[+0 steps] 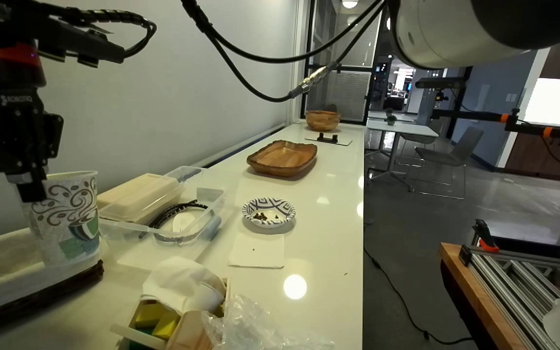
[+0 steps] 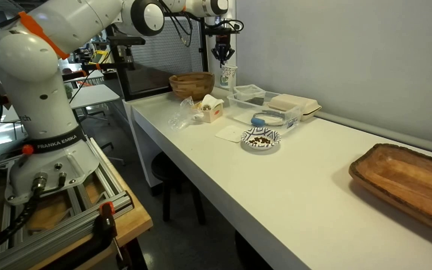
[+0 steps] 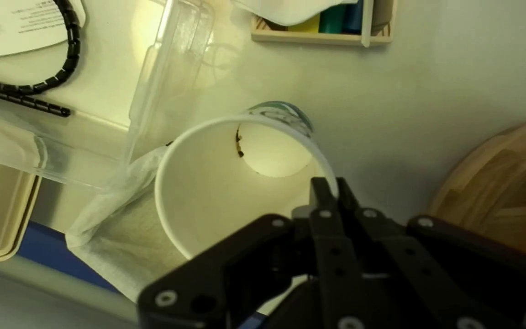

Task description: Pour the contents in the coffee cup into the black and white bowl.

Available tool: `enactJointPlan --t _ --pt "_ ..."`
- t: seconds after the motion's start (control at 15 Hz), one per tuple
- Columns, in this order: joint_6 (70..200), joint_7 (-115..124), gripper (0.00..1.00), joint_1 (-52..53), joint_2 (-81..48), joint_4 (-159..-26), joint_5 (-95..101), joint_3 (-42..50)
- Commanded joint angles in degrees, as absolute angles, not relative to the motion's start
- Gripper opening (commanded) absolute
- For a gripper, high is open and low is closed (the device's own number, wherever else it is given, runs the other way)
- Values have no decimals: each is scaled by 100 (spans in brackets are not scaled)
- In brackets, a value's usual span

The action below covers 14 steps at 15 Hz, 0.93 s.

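The coffee cup (image 1: pixel 68 218) is white paper with a swirl print and stands upright at the gripper in both exterior views (image 2: pixel 228 76). My gripper (image 3: pixel 329 185) is shut on its rim, one finger inside and one outside; the fingertips (image 1: pixel 32 189) also show in both exterior views (image 2: pixel 222 63). In the wrist view the cup (image 3: pixel 213 183) shows a few dark bits at its inner bottom edge. How far its base is above the table is hard to judge. The black and white bowl (image 1: pixel 280 206) sits on the table, holding small dark pieces (image 2: pixel 260 141); its patterned rim (image 2: pixel 261 132) is unobstructed.
A clear plastic bin (image 2: pixel 294 118), a beige clamshell box (image 2: pixel 298 103) and a small wooden box (image 2: pixel 212 113) stand between cup and bowl. A napkin (image 1: pixel 256 250) lies by the bowl. A wooden tray (image 2: pixel 407 180) and a round wooden bowl (image 2: pixel 192 85) are farther off.
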State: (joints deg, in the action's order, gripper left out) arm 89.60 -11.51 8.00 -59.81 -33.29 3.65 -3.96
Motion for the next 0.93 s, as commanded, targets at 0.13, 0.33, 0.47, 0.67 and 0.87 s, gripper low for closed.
enactJointPlan --t 0.13,0.33,0.47,0.67,0.87 --pt "9306 -1227 1 1048 -6305 -3269 637 -327" --pt "9632 -1275 1 1181 -6504 -3232 859 -245" --pt "9926 -1311 1 1252 -6668 -3219 912 -252" --pt "10340 -1343 1 1364 -6892 -3205 961 -254" --pt "10674 -1342 1 1430 -7043 -3213 931 -275"
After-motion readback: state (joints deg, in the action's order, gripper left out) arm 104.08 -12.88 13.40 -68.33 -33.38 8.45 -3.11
